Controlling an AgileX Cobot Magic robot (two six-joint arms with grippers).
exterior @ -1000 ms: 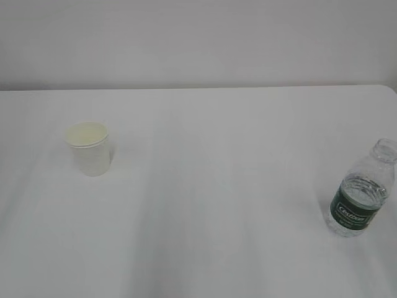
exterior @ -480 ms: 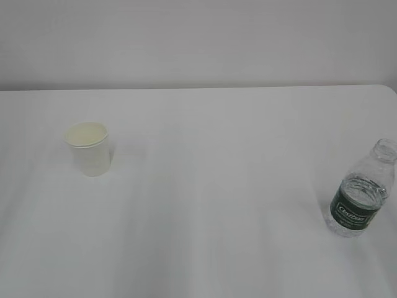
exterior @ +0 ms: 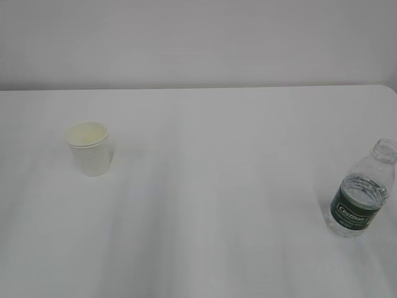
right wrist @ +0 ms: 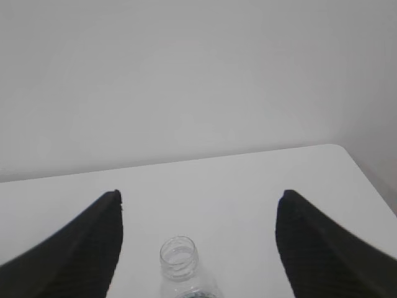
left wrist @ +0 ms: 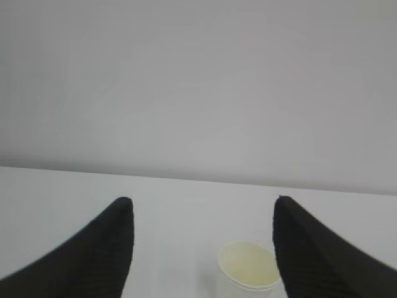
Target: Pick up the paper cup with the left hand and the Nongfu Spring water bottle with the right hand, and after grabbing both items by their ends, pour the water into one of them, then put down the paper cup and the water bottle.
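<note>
Two objects stand upright on a white table (exterior: pixel 205 186): the paper cup (exterior: pixel 90 148) at nine o'clock, the Nongfu Spring water bottle (exterior: pixel 363 194) at four o'clock, well apart. The left hand (left wrist: pixel 203 208) hovers with fingers spread in front of the cup; the right hand (right wrist: pixel 200 198) likewise spread in front of the bottle, neither touching

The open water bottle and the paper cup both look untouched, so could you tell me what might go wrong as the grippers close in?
1. The Nongfu Spring water bottle has no cap and holds water; a nudge from the open right gripper could tip it and spill it.
2. It stands near the table's right edge, so it might be pushed off.
3. The paper cup sits off-centre, toward the right finger of the open left gripper, and may be knocked or crushed.
</note>
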